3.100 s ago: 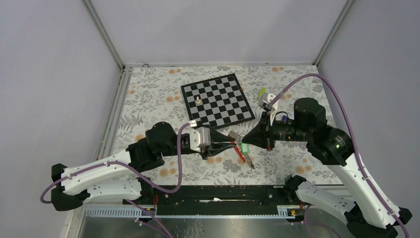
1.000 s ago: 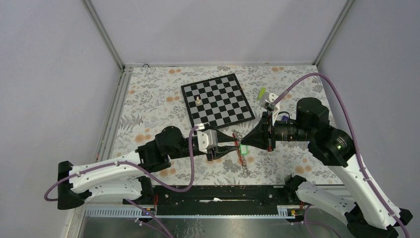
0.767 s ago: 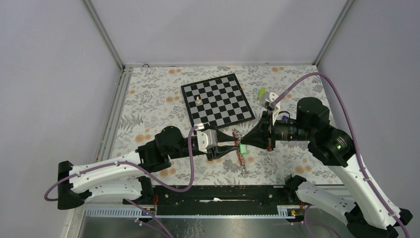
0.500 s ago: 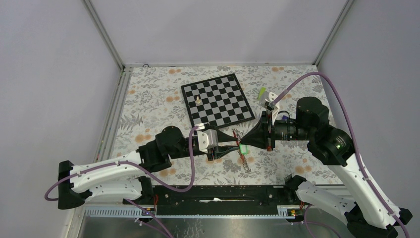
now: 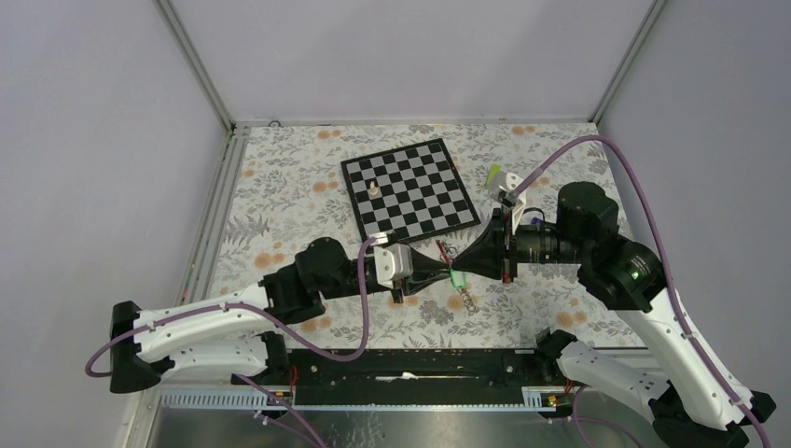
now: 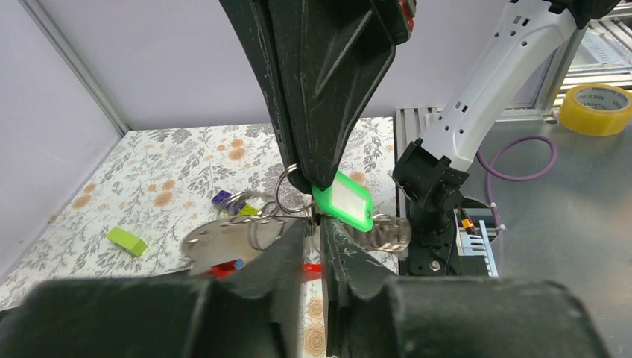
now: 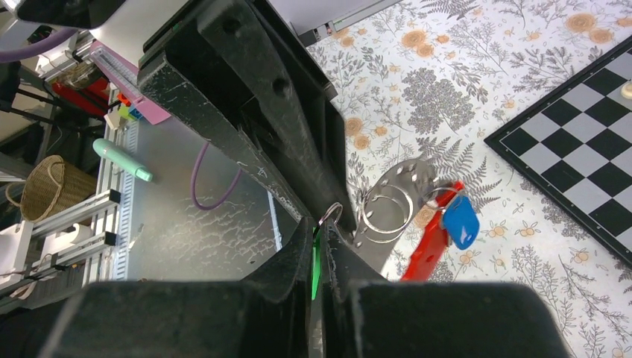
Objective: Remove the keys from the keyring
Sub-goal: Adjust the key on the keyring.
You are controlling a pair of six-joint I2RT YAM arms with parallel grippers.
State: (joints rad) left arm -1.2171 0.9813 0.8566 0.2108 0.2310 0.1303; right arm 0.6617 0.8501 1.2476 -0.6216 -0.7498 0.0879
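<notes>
left gripper (image 5: pixel 442 269) and right gripper (image 5: pixel 459 265) tip to tip mid-table, keyring (image 6: pixel 282 186) jammed between, no way through; chessboard (image 5: pixel 410 189) close behind them; bare cloth (image 5: pixel 280 187) left of board passable

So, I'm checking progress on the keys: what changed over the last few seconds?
The left gripper moved slightly right and down, still close to the right gripper, and its jaws narrowed at the keyring. The dangling chain shifted slightly toward the grippers. The right gripper stayed shut on the keyring; the chessboard did not move.
</notes>
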